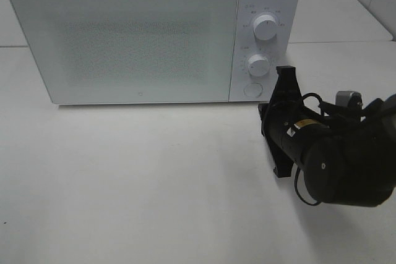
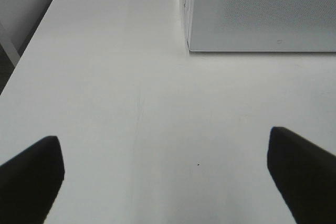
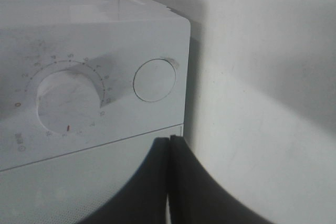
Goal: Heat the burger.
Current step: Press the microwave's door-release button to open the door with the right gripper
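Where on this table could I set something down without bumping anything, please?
Bare: the wide table stretch before the microwave, left of the right arm, and the strip off the microwave's left end. Crowded: only by the knobs, where that arm reaches.

The right arm is reached in from the right side of the high view, its thick black forearm laid nearly level and pointed toward the left. The right hand is rolled onto its side, so that its broad cross-body stands upright in that view. Its two fingers are pressed flat together, with only a thin seam seen between them, and nothing is held. The left hand is shown only in its own wrist view, where its two dark fingertips are spread wide apart, with nothing gripped between them.
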Controlling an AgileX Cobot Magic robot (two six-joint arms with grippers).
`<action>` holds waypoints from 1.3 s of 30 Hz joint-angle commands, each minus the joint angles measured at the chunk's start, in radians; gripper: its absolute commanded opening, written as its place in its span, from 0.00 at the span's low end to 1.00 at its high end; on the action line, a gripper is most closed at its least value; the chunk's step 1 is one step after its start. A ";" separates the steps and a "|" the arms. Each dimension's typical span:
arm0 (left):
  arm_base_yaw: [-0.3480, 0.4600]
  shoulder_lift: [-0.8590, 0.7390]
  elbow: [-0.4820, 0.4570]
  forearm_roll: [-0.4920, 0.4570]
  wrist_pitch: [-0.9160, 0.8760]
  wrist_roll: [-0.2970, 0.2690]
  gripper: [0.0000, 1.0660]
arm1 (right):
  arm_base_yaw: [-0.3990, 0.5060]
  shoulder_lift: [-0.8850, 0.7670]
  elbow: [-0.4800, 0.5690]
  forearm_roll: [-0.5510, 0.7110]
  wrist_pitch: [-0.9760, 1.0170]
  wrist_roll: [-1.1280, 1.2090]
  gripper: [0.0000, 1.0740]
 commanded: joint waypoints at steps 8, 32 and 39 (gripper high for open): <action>0.001 -0.020 0.003 -0.001 -0.008 -0.006 0.94 | -0.066 0.065 -0.117 -0.034 0.064 -0.054 0.01; 0.001 -0.020 0.003 -0.002 -0.008 -0.006 0.94 | -0.134 0.175 -0.274 -0.071 0.105 -0.018 0.00; 0.001 -0.020 0.003 -0.001 -0.008 -0.006 0.94 | -0.137 0.209 -0.299 -0.069 0.107 -0.012 0.00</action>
